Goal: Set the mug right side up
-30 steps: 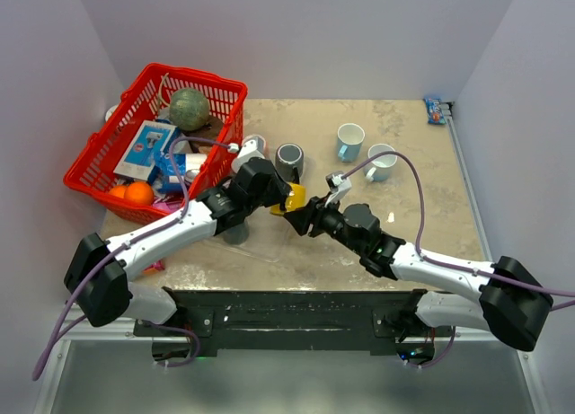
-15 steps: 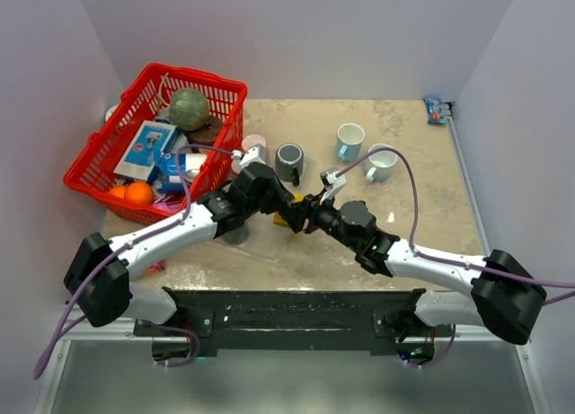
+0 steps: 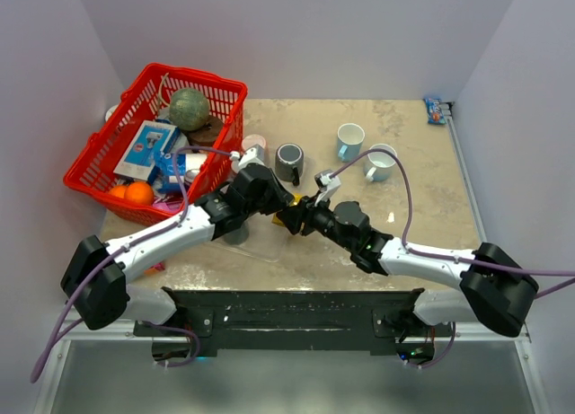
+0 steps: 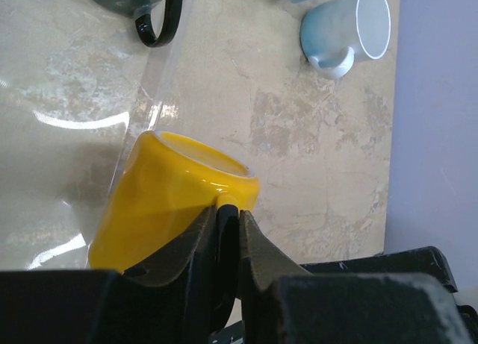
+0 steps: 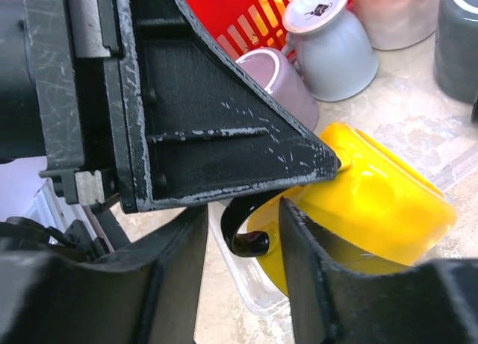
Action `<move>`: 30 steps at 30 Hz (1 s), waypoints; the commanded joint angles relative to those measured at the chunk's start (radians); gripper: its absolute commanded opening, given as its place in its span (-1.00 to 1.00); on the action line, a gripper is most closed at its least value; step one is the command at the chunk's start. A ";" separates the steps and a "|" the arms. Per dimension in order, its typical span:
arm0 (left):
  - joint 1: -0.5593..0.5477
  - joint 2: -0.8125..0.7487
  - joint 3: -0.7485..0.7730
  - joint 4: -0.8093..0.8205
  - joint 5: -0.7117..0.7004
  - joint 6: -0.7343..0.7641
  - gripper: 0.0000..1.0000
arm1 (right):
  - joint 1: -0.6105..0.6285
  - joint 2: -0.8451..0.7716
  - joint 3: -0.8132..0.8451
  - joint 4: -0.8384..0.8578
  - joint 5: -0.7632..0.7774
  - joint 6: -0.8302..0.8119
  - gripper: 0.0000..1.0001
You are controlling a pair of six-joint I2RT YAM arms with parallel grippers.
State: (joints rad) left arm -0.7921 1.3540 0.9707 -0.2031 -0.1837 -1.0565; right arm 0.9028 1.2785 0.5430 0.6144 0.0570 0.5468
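The yellow mug with a black handle hangs tilted on its side well above the table, its base turned away from my left wrist. My left gripper is shut on the handle where it meets the mug. From the other side, my right gripper stands open, one finger on each side of the handle's lower curl and one finger close against the mug's wall. From above, only a sliver of the mug shows between the left gripper and the right gripper.
A clear plastic sheet lies under the mug. Behind stand a dark grey mug, a pink cup and two light blue mugs. A red basket of goods sits at the left, a snack packet in the far right corner.
My right gripper has slid left onto the mug's handle. The mug, held by the left gripper, has dropped slightly and is now mostly hidden between the two grippers.
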 commanded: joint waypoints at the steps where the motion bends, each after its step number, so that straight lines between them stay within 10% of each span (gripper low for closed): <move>1: 0.004 -0.055 0.002 0.117 0.026 -0.025 -1.00 | 0.002 0.015 0.043 0.079 -0.009 0.018 -0.18; 5: 0.004 -0.046 -0.003 0.136 0.056 0.002 -1.00 | 0.004 0.031 0.066 0.073 -0.045 0.038 -1.00; 7: 0.002 -0.046 -0.003 0.137 0.059 0.019 -0.96 | 0.004 0.019 0.071 0.061 -0.052 0.062 -1.00; 10: 0.004 -0.056 -0.007 0.122 0.046 0.058 -0.28 | 0.004 -0.028 0.067 0.016 -0.039 0.122 -1.00; 16: 0.004 -0.108 -0.035 0.125 -0.005 0.147 0.35 | 0.001 -0.194 0.104 -0.178 0.033 0.223 -1.00; 30: 0.001 -0.351 -0.366 0.441 0.094 0.331 0.78 | -0.156 -0.401 0.265 -0.640 0.173 0.551 -1.00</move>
State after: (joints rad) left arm -0.7876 1.0683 0.6971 0.0322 -0.1497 -0.7948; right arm 0.7876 0.9260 0.7452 0.0029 0.1886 0.9760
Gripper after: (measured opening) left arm 0.879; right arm 0.077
